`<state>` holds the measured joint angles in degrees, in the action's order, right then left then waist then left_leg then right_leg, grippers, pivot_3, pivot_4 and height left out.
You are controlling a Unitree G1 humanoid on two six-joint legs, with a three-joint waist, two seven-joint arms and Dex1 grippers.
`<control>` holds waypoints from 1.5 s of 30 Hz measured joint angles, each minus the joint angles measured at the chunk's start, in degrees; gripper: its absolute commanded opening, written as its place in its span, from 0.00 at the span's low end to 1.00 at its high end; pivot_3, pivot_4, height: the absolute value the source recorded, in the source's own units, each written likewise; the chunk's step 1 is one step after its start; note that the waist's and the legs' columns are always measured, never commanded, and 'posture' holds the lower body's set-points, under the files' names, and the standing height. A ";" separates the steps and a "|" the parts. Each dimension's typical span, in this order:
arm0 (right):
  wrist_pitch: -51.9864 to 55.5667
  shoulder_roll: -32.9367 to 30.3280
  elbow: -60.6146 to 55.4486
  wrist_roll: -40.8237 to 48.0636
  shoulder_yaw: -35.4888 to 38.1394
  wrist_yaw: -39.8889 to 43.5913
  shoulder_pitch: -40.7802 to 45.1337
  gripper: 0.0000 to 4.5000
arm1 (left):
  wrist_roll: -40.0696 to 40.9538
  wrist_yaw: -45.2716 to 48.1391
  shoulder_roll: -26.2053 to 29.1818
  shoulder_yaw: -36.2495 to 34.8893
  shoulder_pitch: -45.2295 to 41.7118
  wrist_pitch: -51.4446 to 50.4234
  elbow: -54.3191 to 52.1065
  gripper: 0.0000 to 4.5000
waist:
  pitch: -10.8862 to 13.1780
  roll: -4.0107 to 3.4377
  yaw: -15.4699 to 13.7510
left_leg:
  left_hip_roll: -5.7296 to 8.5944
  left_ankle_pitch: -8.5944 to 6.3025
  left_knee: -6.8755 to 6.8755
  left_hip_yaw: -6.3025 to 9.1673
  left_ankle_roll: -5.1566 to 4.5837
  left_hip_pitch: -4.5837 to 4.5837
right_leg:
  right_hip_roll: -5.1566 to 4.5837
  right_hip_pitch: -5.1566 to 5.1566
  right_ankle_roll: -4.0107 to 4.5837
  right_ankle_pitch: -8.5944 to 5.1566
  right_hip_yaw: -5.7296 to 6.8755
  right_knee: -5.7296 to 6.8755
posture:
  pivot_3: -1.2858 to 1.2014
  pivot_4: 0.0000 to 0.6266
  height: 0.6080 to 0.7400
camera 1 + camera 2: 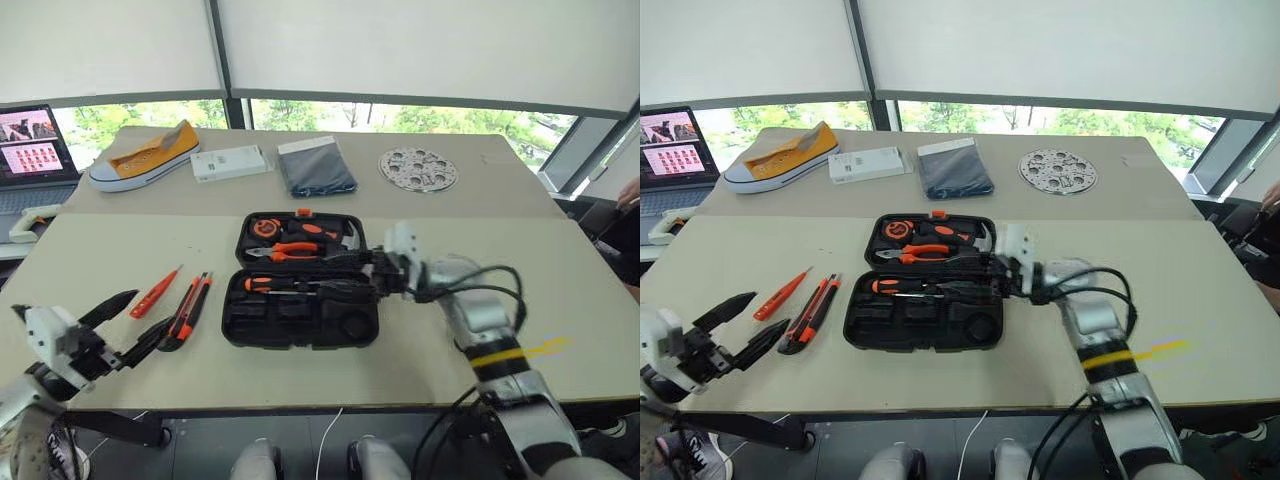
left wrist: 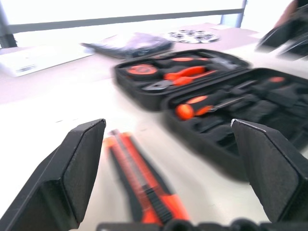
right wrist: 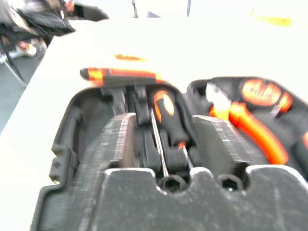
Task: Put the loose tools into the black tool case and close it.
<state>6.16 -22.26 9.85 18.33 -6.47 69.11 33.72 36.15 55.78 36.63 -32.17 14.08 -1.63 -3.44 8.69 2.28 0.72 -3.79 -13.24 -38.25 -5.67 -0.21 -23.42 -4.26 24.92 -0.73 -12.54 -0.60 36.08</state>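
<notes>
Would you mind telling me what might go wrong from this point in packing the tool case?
1. The right hand is open right over the screwdriver in the black tool case; pulling away could drag it from its recess.
2. The utility knife and slim orange screwdriver lie close together on the table; the open left hand might knock one while taking the other.
3. An unseated tool could keep the lid from closing.

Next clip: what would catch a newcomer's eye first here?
The open black tool case at mid-table, bright orange tools in its recesses, with the right gripper over its near half. Left of it, a slim orange screwdriver and a utility knife lie loose near the open left gripper.
</notes>
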 measured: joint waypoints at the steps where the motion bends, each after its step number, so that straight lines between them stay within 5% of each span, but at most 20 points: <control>1: -0.09 -1.44 -3.39 1.02 1.44 -0.12 -3.26 0.87 | -0.16 -0.14 0.26 -1.49 1.02 0.04 1.49 1.00 | -0.01 0.01 -0.01 | 0.01 -0.02 0.03 -0.01 0.03 -0.01 | -0.01 0.01 0.00 -0.05 0.01 -0.01 | 0.52 0.24 1.00; 3: -0.09 -2.90 -7.61 2.47 4.08 -1.19 -8.77 0.99 | -0.41 -0.55 0.48 -4.13 2.98 0.11 4.47 1.00 | -0.01 0.02 0.00 | 0.01 -0.05 0.08 -0.02 0.07 -0.01 | 0.00 0.04 0.01 -0.12 0.01 -0.02 | 0.52 0.24 1.00; 10: -4.98 -5.93 -16.50 10.07 13.16 -0.73 -26.47 0.99 | -1.09 0.81 2.01 -11.25 9.70 -0.01 14.80 1.00 | -0.01 0.05 0.21 | -0.05 -0.05 0.15 -0.13 0.09 0.17 | 0.02 0.02 0.10 -0.30 -0.04 0.00 | 0.52 0.24 1.00; 23: -9.30 -6.82 -24.74 12.38 15.02 -1.95 -29.37 0.99 | 1.37 -1.52 8.90 -11.65 3.72 -12.82 16.04 1.00 | -0.05 0.13 -0.01 | -0.13 -0.13 0.15 -0.14 0.52 0.26 | 0.06 0.04 0.09 -0.50 -0.04 0.11 | 0.52 0.24 1.00; 28: -7.30 -5.08 -28.21 14.01 11.51 -5.56 -22.88 0.99 | -1.48 -7.28 15.87 -2.63 -9.50 -23.21 13.80 1.00 | -0.05 0.17 -0.43 | -0.07 0.04 0.15 -0.16 0.49 0.24 | 0.02 -0.01 0.12 -0.17 -0.03 0.08 | 0.52 0.24 1.00; 35: -7.17 -4.93 -27.78 13.88 9.39 -6.39 -22.69 0.99 | -9.92 -9.77 15.56 11.71 -21.10 -26.09 18.50 1.00 | -0.07 0.23 -0.02 | -0.07 0.08 0.30 -0.27 0.34 0.07 | 0.14 0.16 0.07 -0.11 -0.07 0.07 | 0.52 0.24 1.00; 39: -7.81 -5.17 -27.75 13.05 8.96 -6.22 -22.92 0.99 | -12.27 -10.92 13.65 14.14 -26.61 -25.90 23.68 1.00 | -0.06 0.25 -0.02 | -0.14 0.08 0.35 -0.26 0.34 0.08 | 0.27 0.18 0.10 -0.12 -0.10 0.10 | 0.52 0.24 1.00; 45: -9.43 -5.86 -27.73 11.29 7.79 -5.43 -23.83 1.00 | -13.50 -7.75 12.58 16.49 -29.57 -25.42 26.09 0.60 | -0.07 0.25 -0.08 | -0.08 0.10 0.35 -0.27 0.36 0.20 | 0.22 0.08 0.09 -0.12 -0.13 0.12 | 0.52 0.24 1.00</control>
<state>-3.27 -28.12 -17.88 29.63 1.33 63.68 9.89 22.65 48.03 49.20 -15.68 -15.49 -27.05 22.65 8.62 2.53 0.64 -3.87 -13.15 -37.90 -5.94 0.15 -23.23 -4.04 24.99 -0.64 -12.66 -0.73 36.20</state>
